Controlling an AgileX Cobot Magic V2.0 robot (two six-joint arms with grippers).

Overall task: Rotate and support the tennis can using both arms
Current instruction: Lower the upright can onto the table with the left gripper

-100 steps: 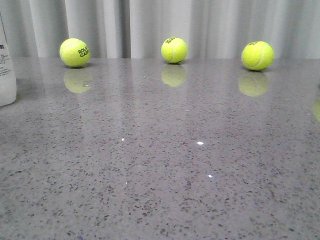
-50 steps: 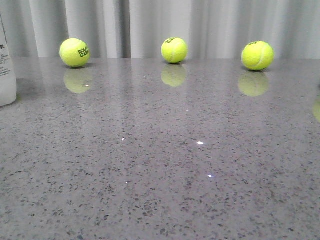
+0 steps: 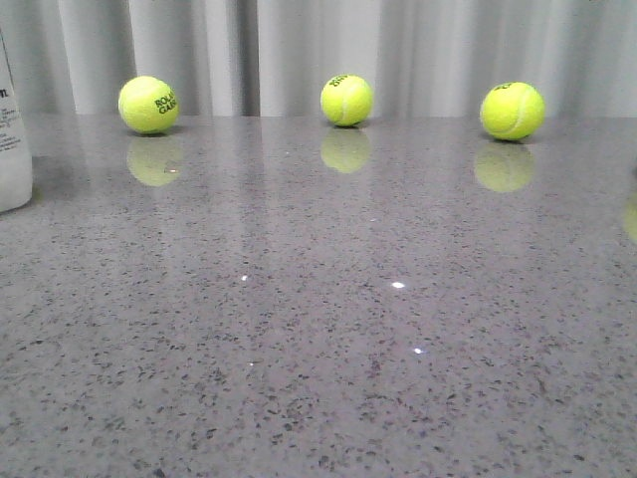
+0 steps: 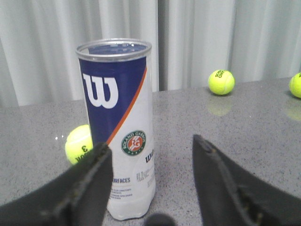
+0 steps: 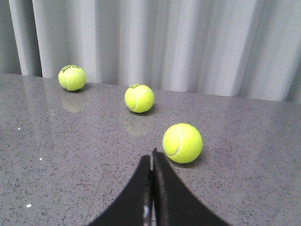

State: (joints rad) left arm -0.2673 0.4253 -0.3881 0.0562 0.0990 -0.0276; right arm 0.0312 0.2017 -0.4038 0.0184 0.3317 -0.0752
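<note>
At the far left edge of the front view, only a sliver of the tennis can [image 3: 12, 139] shows, standing on the grey speckled surface [image 3: 328, 329] with small print on its white side. Across the upper part of that view three tennis balls sit in a row before the pale curtain [image 3: 299, 50]: the left ball [image 3: 148, 105], the middle ball [image 3: 346, 100] and the right ball [image 3: 512, 111], each mirrored faintly in the polished top. Neither arm appears in the front view. The left wrist view shows the can [image 4: 118, 127] upright, its silver rim open at the top, the navy panel with the white W and an orange stripe facing the camera, and the white base resting on the surface. The left hand [image 4: 153, 181] is spread wide and holds nothing; one finger [image 4: 87, 183] overlaps the can's lower left side in the frame, though contact cannot be judged, and the other stands clear to the right. A ball marked 3 [image 4: 78, 144] lies just behind the can at centre left. The right wrist view shows the right hand [image 5: 151, 188] with its fingers pressed together, empty, and the nearest ball [image 5: 182, 142] just beyond their tips.
</note>
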